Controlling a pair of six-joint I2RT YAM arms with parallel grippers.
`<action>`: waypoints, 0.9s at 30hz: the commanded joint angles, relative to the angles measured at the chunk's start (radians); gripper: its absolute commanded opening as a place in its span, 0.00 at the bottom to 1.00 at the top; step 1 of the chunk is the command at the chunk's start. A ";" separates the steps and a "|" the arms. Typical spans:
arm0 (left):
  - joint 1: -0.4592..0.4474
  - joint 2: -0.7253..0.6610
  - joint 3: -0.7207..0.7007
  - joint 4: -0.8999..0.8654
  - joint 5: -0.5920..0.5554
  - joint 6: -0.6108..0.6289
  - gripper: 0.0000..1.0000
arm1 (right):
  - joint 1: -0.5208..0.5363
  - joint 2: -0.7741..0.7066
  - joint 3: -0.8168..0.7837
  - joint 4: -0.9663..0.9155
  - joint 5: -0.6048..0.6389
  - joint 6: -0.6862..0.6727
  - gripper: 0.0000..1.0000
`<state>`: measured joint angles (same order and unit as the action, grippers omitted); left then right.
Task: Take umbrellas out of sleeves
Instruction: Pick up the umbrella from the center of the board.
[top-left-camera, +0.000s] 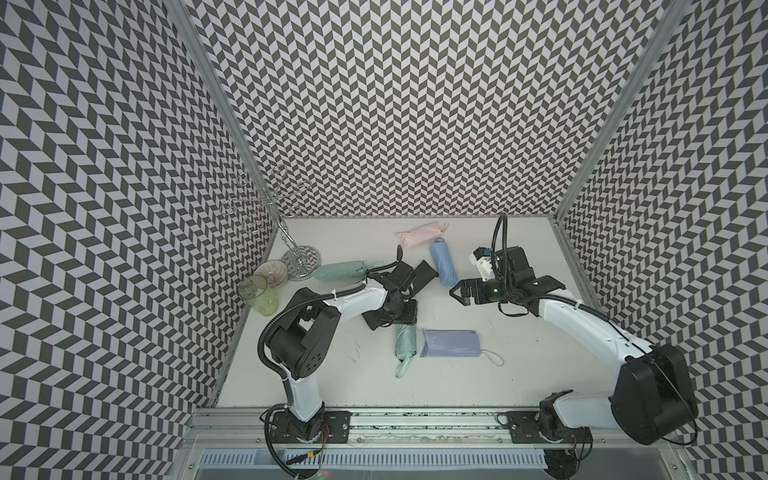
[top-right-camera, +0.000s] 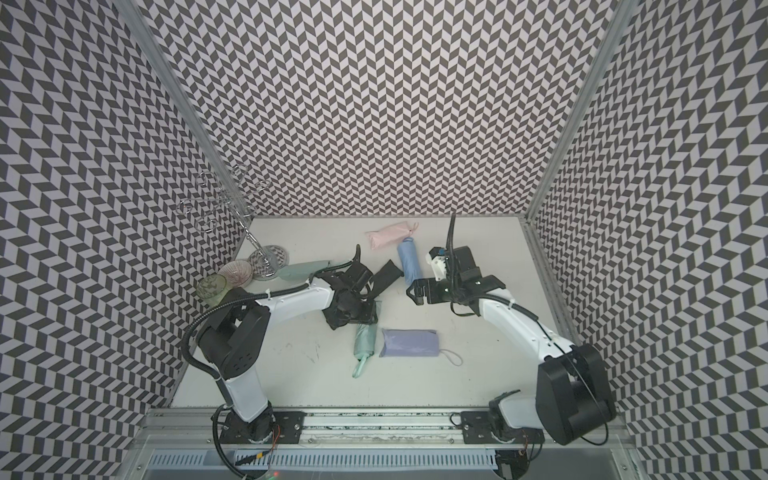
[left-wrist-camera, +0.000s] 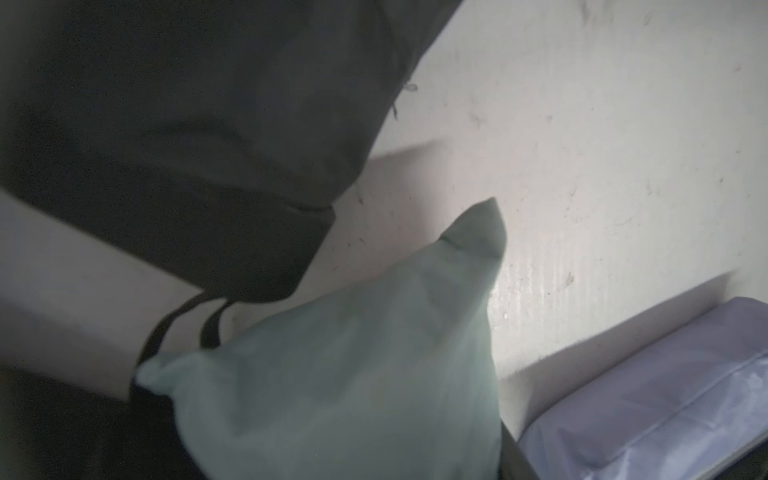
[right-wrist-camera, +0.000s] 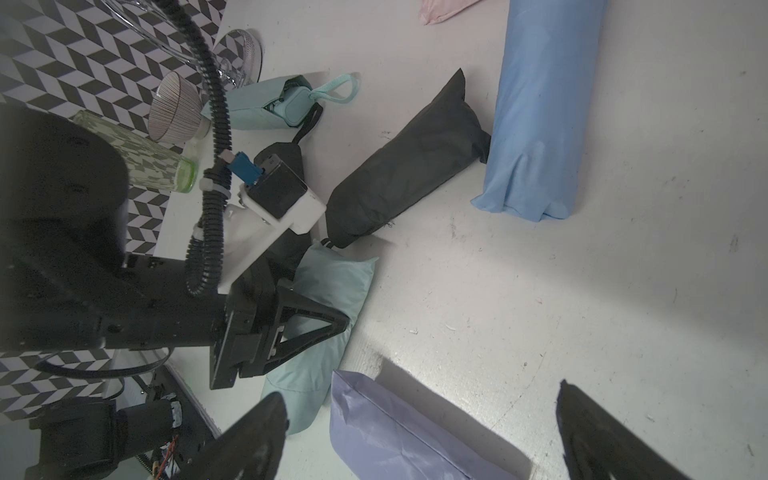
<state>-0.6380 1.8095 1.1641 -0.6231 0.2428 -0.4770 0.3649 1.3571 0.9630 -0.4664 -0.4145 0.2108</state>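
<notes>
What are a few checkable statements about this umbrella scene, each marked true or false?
1. The right gripper stands open with nothing between its jaws. True.
2. The pink pleated compact umbrella lies at the near edge. False: it lies at the far end of the white table, by the chevron-patterned back wall.
3. The flat lavender folded umbrella lies alongside a mint-green compact umbrella. True.
4. The light blue cylindrical umbrella is clamped in the right gripper. False: it lies on the table, not gripped.
</notes>
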 joint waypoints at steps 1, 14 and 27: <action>0.053 -0.087 0.016 0.012 0.100 -0.014 0.31 | 0.005 -0.037 0.030 0.049 0.010 0.005 1.00; 0.295 -0.265 -0.010 0.552 0.494 -0.396 0.29 | 0.000 -0.037 0.168 0.115 -0.142 0.188 1.00; 0.375 -0.202 -0.001 0.918 0.494 -0.748 0.23 | -0.054 -0.058 0.131 0.365 -0.478 0.486 0.91</action>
<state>-0.2657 1.5906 1.1141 0.3164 0.7197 -1.1458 0.3069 1.3354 1.0828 -0.1703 -0.8413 0.7006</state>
